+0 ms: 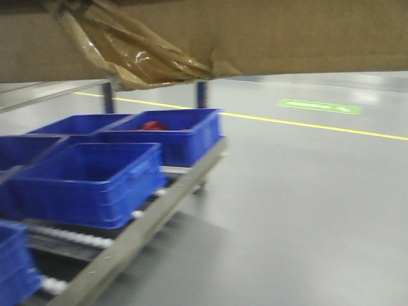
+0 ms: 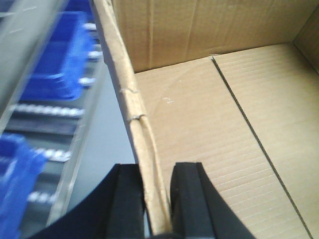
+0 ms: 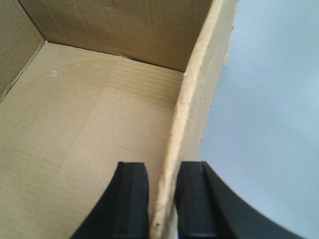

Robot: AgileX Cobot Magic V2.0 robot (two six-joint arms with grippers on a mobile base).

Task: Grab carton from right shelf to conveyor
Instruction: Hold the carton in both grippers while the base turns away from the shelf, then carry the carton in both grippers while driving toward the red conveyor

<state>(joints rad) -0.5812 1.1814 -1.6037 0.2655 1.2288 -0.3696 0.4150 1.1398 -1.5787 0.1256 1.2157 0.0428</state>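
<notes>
Black left jaws and right jaws each clamp a carton [image 2: 224, 124] wall.

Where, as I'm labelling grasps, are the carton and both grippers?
carton [image 2: 209, 124]: left wrist view, inner floor.
left gripper [image 2: 158, 179]: left wrist view, between fingertips, straddling carton wall.
right gripper [image 3: 162, 177]: right wrist view, between fingertips, straddling carton wall.

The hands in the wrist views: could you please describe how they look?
The left hand shows two matte black fingers with flat, squared tips and outer edges curving wider toward the base. The right hand looks the same: plain, blocky black fingers. No cables, markings or sleeves show; the arms are out of frame.
</notes>
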